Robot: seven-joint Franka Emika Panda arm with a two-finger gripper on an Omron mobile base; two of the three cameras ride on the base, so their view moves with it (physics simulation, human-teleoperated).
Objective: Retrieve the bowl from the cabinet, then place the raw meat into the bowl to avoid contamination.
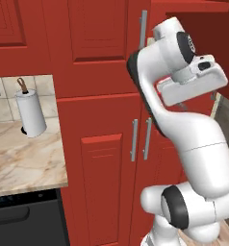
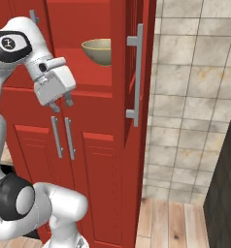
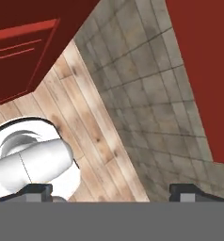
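1. Standing before the cabinet (image 1: pixel 102 96), the arm shows its jaws; a paper-towel roll (image 1: pixel 31 113) sits on the tabletop (image 1: pixel 25 158) at nine o'clock.
2. Bowl (image 2: pixel 99 51) rests on the shelf, at one o'clock of the gripper (image 2: pixel 60 103), jaws released, empty.
3. Fingertips (image 3: pixel 38 189) spread over floor; reaching in may clip the door edge.

Red cabinet (image 2: pixel 98 160), pale olive-tan bowl (image 2: pixel 99 51), beige veined marble counter (image 1: pixel 25 158).

Even, bright rendered light, no glare, hardly any cast shadows. Cabinet (image 2: pixel 103 160) interior w/ bowl (image 2: pixel 98 51) slightly darker. Pics low-res, edges a bit soft.
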